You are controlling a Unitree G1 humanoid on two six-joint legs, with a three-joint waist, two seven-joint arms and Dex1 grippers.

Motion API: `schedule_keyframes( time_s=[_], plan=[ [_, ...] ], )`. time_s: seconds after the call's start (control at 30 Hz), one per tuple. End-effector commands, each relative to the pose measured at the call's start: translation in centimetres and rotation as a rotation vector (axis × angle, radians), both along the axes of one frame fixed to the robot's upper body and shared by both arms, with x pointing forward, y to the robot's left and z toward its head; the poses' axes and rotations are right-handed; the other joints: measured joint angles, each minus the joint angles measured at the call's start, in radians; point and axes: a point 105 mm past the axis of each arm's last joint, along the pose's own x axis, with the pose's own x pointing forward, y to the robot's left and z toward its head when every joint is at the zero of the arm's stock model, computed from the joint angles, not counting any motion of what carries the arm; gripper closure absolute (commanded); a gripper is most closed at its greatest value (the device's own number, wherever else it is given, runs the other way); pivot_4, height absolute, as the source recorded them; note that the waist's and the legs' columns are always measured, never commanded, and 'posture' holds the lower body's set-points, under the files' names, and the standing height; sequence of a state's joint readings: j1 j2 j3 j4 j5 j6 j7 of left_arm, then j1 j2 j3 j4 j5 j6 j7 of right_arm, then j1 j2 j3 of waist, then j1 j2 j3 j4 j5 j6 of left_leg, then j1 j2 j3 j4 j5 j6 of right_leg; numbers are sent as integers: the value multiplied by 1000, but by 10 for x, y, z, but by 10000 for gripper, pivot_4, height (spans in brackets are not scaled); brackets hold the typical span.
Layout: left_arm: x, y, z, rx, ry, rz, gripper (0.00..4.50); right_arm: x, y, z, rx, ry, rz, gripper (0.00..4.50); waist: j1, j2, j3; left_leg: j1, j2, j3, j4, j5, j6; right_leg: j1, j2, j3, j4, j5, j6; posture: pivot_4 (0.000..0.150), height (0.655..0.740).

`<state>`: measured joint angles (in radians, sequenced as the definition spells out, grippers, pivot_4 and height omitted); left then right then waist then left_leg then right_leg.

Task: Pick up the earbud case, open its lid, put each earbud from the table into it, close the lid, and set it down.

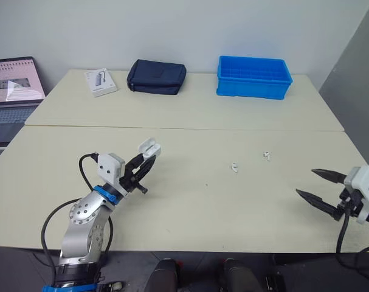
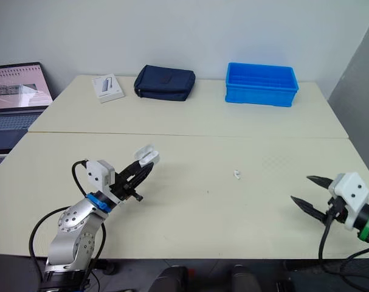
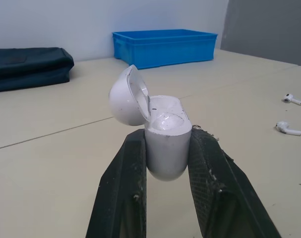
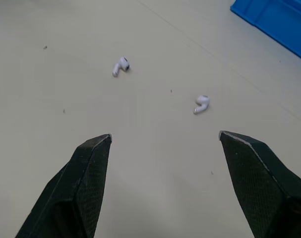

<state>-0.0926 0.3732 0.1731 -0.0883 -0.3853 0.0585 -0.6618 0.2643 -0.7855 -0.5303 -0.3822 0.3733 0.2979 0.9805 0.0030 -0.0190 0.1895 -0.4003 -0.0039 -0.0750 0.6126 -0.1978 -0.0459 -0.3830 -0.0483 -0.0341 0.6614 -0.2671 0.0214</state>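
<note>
My left end effector [image 1: 149, 159] is closed on the earbud case [image 3: 165, 136] and holds it above the worktop [image 1: 190, 207], at the near left part of it. The two black fingers [image 3: 128, 168] press the case from both sides on its lower half. The case is white, smooth and rounded like a pebble. Its lid [image 3: 126, 96] is open and tilted back on the hinge, and the inside looks glossy.

My right end effector [image 1: 305, 182] is at the near right edge of the worktop, with the fingers spread wide and nothing between them. The fingers are black, pointed, with a rough grainy surface.

One earbud [image 1: 234, 166] lies on the worktop around the middle, between my two end effectors. The other earbud [image 1: 267, 156] lies a little right and farther from it, near but not touching. Both are small and white, with short stems.

At the far side there are a blue plastic bin [image 1: 253, 77], a dark fabric pouch [image 1: 156, 76] and a flat white box [image 1: 100, 81], whose print is too small to read. A laptop [image 1: 11, 82] stands open at the far left.
</note>
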Motion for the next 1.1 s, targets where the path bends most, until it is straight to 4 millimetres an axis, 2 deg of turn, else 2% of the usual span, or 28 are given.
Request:
schedule_keyframes(
  time_s=[0.03, 0.07, 0.13, 0.23, 0.33, 0.4, 0.5, 0.63, 0.83, 0.97, 1.1],
  plan=[
    [-2, 2, 17, -12, -62, 13, 37053, -2, -4, 10, -14, -19, 1, 3230, -1, 0, 0, 0, 0, 0, 0, 0, 0, 0, 0, 0, 0, 0, 0, 1500, 7400],
    [-2, 2, 17, -11, -62, 14, 37053, -2, -5, 10, -14, -15, 1, 237, -1, 0, 0, 0, 0, 0, 0, 0, 0, 0, 0, 0, 0, 0, 0, 1500, 7400],
    [-1, 2, 17, -12, -62, 15, 37053, -2, -6, 11, -25, -24, -11, 0, 0, 0, 0, 0, 0, 0, 0, 0, 0, 0, 0, 0, 0, 0, 0, 1500, 7400],
    [-1, 0, 17, -12, -62, 12, 37053, -2, 6, 10, -14, -6, 19, 0, 0, 0, 0, 0, 0, 0, 0, 0, 0, 0, 0, 0, -1, 0, 0, 1500, 7400],
    [-1, -1, 17, -14, -63, 8, 37053, -1, 24, 8, 10, 7, 67, 0, 0, 0, 0, 0, 0, 0, 0, 0, 0, 0, 0, 0, 0, 0, 0, 1500, 7400],
    [-1, -3, 17, -13, -62, 1, 37053, 5, 45, 6, 44, -2, 93, 0, -1, 0, 0, 0, 0, 0, 0, 0, 0, 0, 0, 0, 0, 0, 0, 1500, 7400],
    [-1, -6, 16, -10, -62, -8, 37053, 18, 62, -1, 12, -13, 65, 0, -2, -1, -1, 0, 0, 0, 0, 0, 0, 0, 0, 0, 0, 0, 0, 1500, 7400],
    [-2, -12, 17, -7, -64, -28, 37053, 40, 94, -11, 75, -15, 31, 0, -2, -1, -1, -1, -1, 0, 0, 0, 0, 0, -1, 0, -1, 0, 0, 1500, 7400],
    [-1, -16, 18, -8, -65, -34, 37053, 81, 128, -27, 152, 7, -103, 0, -4, -1, -1, -1, -1, 0, 0, 0, 0, -1, -1, 0, 0, 0, 0, 1500, 7400],
    [-3, -21, 19, -10, -62, -57, 37053, 100, 137, -34, 163, 3, -159, 0, -3, -1, -1, -2, -1, -1, -1, 0, 0, -2, -1, 0, -1, 0, 0, 1500, 7400],
    [-3, -21, 18, -9, -59, -60, 37053, 110, 143, -43, 156, 14, -170, 0, -4, -1, -1, -2, -1, -1, -1, 0, 0, -2, -1, 0, 0, 0, 0, 1500, 7400]
  ],
)
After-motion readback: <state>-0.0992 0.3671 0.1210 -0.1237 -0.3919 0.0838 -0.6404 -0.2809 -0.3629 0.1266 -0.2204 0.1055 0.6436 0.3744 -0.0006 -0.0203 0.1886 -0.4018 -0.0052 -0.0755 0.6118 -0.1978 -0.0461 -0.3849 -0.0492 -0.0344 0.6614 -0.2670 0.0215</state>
